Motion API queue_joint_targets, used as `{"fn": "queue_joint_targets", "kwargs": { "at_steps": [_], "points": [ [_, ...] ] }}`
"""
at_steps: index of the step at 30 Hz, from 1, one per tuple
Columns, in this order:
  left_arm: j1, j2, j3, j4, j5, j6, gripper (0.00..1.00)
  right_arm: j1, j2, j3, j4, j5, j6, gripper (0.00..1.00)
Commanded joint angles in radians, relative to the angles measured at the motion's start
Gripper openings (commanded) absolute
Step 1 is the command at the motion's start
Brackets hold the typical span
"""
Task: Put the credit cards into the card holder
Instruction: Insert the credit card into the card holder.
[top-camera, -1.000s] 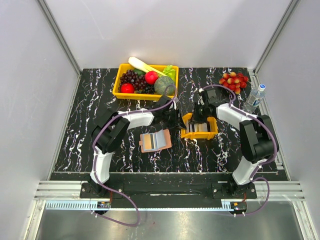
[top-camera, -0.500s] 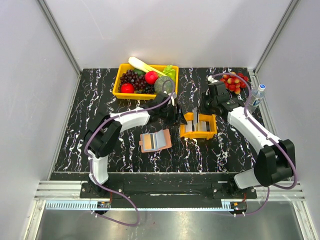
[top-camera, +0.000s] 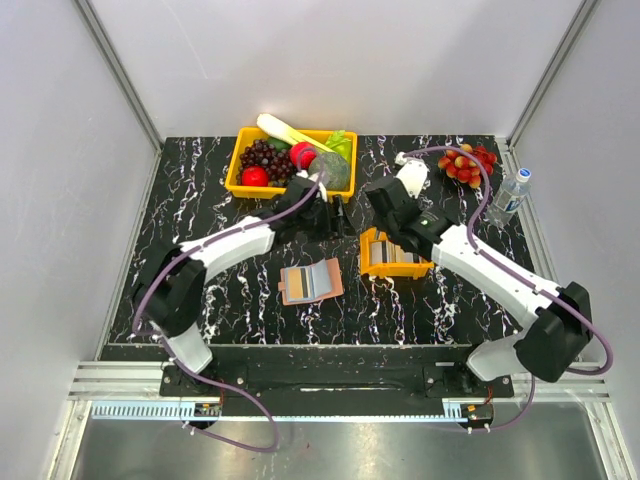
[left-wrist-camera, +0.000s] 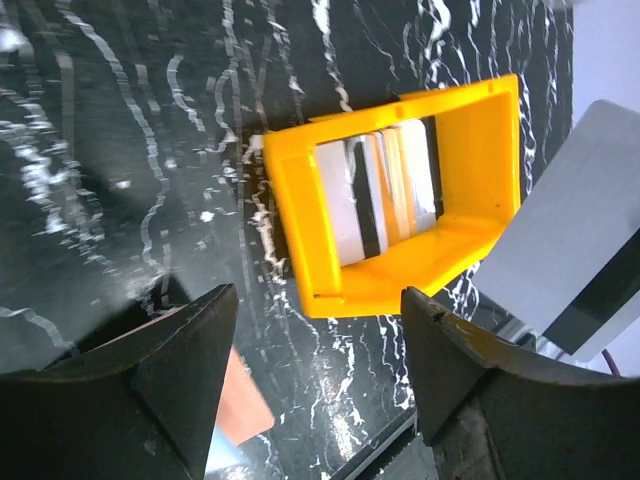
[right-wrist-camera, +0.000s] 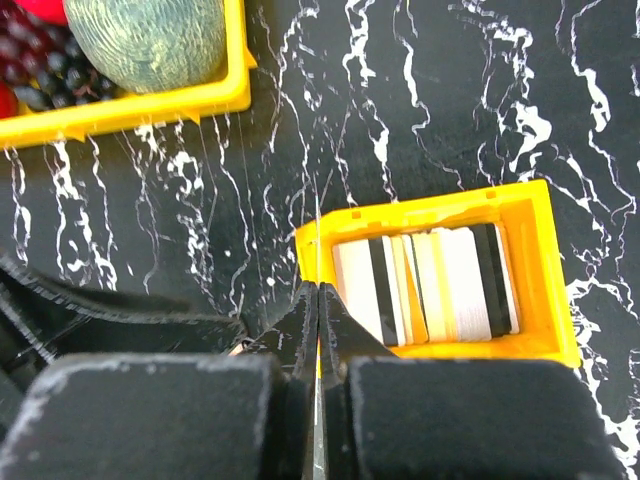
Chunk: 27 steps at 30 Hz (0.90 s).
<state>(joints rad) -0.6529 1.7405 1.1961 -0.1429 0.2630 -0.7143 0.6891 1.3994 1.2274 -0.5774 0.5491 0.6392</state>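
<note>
Tabletop (top-camera: 200, 200) of black marble pattern carries the yellow fruit bin (top-camera: 262, 192) at the far side, with both arms meeting just near of it.

Over the last second the right arm has come up out of the small orange tray (top-camera: 368, 262). It now stretches diagonally from its near-right base, with its wrist over the tray's far-left corner. Its gripper (right-wrist-camera: 317, 300) is pinched tight on one credit card (left-wrist-camera: 575, 210). That card shows edge-on as a thin pale line in its own camera and as a grey slab with a dark stripe at the right of the left wrist view.

In the same second the left gripper (left-wrist-camera: 318, 295) has spread its fingers wide, and it holds nothing. It hangs just left of the tray. Its forearm runs right and far from an elbow pushed out to the left.

One card is thus out of the tray and off the table, probably headed for a handover or straight for the slots.

The card holder (top-camera: 312, 282) lies open on the table, near of the left gripper and apart from the tray. The remaining credit cards (right-wrist-camera: 440, 285) stand packed side by side in the tray.
</note>
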Motion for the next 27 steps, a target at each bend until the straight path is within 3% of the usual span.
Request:
{"fn": "queue_joint_targets", "kwargs": {
  "at_steps": [1,5,9,13,18,22,27],
  "points": [
    [0.047,-0.139,-0.068,-0.056,-0.178,-0.007,0.7,0.059,0.047,0.086,-0.024,0.238,0.091,0.0],
    [0.102,-0.22,-0.133,-0.118,-0.258,-0.048,0.7,0.136,0.131,0.162,-0.07,0.351,0.085,0.0],
    [0.137,-0.317,-0.217,-0.135,-0.329,-0.059,0.73,0.188,0.202,0.216,-0.064,0.371,0.066,0.0],
    [0.148,-0.452,-0.314,-0.159,-0.412,-0.062,0.78,0.227,0.211,0.213,0.014,0.243,0.033,0.0],
    [0.205,-0.605,-0.486,-0.168,-0.429,-0.079,0.78,0.25,0.176,0.112,0.215,-0.116,0.007,0.0],
    [0.229,-0.714,-0.619,-0.153,-0.426,-0.079,0.75,0.294,0.191,0.043,0.293,-0.228,0.016,0.0],
    [0.233,-0.828,-0.748,-0.078,-0.343,-0.085,0.7,0.336,0.228,-0.015,0.34,-0.259,0.014,0.0]
  ]
}}
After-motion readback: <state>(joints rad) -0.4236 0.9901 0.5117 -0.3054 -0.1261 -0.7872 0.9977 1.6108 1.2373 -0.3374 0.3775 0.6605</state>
